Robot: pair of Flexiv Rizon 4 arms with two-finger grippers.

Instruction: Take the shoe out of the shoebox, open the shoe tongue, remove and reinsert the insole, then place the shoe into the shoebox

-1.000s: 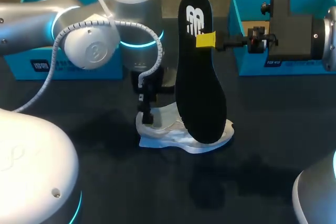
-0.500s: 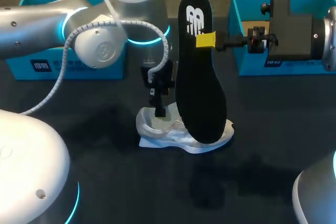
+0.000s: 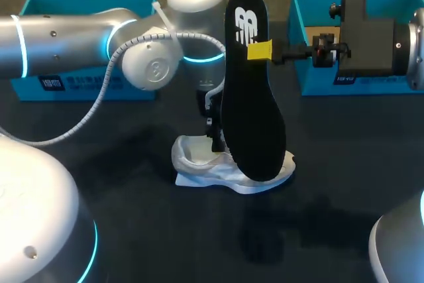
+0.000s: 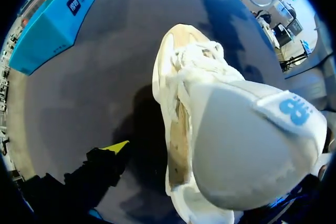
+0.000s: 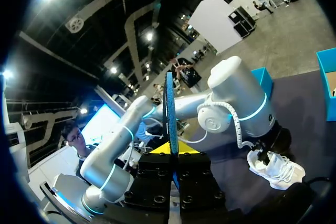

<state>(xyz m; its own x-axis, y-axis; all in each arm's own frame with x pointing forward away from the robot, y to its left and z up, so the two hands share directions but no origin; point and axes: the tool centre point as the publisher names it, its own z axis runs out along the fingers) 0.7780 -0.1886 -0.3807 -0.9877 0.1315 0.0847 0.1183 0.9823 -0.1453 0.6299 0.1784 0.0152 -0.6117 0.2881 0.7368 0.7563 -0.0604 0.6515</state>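
One white mesh sneaker [image 3: 199,167], one black foam insole [image 3: 252,117], two blue cardboard shoebox halves [image 3: 79,91] [image 3: 318,84]. The right tool [image 3: 260,50], held level, clamps the upright insole. The left tool [image 3: 216,142] points down at the sneaker on the dark worktop [image 3: 165,230]; it is open and holds nothing yet.

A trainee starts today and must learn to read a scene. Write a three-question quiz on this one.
1. True or false: the insole lies inside the shoe.
2. What holds the insole? A) a person's hand B) the right gripper C) nothing
3. Fill in: the shoe stands on the ___.

Key: 1 false, it is held upright above the shoe. 2 B. 3 table.
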